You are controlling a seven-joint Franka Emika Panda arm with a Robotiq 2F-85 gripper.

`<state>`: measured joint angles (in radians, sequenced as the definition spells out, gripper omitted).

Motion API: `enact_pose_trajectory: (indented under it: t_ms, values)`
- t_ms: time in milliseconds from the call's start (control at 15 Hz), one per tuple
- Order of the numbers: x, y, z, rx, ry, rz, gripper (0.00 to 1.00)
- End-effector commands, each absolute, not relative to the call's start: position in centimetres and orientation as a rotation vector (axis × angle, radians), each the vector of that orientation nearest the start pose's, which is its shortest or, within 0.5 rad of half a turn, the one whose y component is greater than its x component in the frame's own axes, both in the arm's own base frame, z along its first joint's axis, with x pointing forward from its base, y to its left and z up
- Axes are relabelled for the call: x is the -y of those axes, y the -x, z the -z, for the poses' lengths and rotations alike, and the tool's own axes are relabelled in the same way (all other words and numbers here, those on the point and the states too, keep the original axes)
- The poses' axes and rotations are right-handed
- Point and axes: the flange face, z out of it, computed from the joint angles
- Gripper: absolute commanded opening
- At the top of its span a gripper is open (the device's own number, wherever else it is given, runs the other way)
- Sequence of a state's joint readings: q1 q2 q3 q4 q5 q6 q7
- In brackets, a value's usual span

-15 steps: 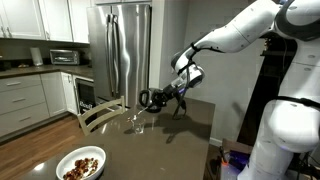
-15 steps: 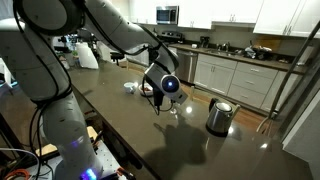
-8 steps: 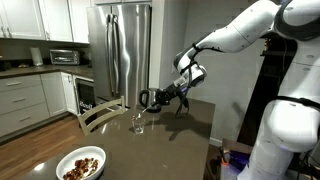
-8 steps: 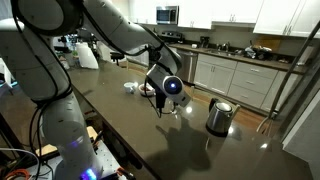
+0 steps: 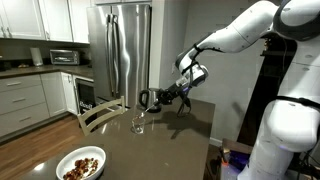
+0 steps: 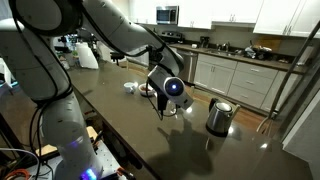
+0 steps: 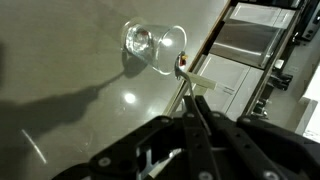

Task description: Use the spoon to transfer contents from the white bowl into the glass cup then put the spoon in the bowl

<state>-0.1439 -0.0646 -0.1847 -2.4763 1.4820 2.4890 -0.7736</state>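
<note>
The glass cup (image 7: 155,45) stands on the dark table; in the wrist view it is just ahead of my gripper (image 7: 192,108). The gripper is shut on the thin handle of the spoon (image 7: 186,85), whose tip is at the cup's rim. I cannot tell whether the spoon carries anything. In an exterior view the gripper (image 5: 150,98) hangs just above the cup (image 5: 138,124), and the white bowl (image 5: 66,158) with brown contents (image 5: 80,168) sits at the near table edge. In an exterior view the cup is between the bowl (image 6: 132,87) and the gripper.
A steel kettle (image 6: 219,116) with a black handle stands on the table beyond the cup. A chair back (image 5: 100,113) stands at the table's side. A steel fridge (image 5: 122,55) and kitchen cabinets (image 5: 25,100) are behind.
The gripper with the spoon has shifted only slightly over the cup. The bowl, cup and kettle have not moved.
</note>
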Motion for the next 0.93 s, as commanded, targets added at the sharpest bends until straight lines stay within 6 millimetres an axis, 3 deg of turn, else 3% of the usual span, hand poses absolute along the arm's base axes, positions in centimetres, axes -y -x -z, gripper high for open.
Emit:
enact_pose_trajectory:
  t_ms: [0, 867]
  values:
    - [15.4, -44.7, -32.0, -0.93, 2.185, 0.629, 0.02]
    - [12.1, -46.6, -33.6, -0.902, 2.366, 0.587, 0.02]
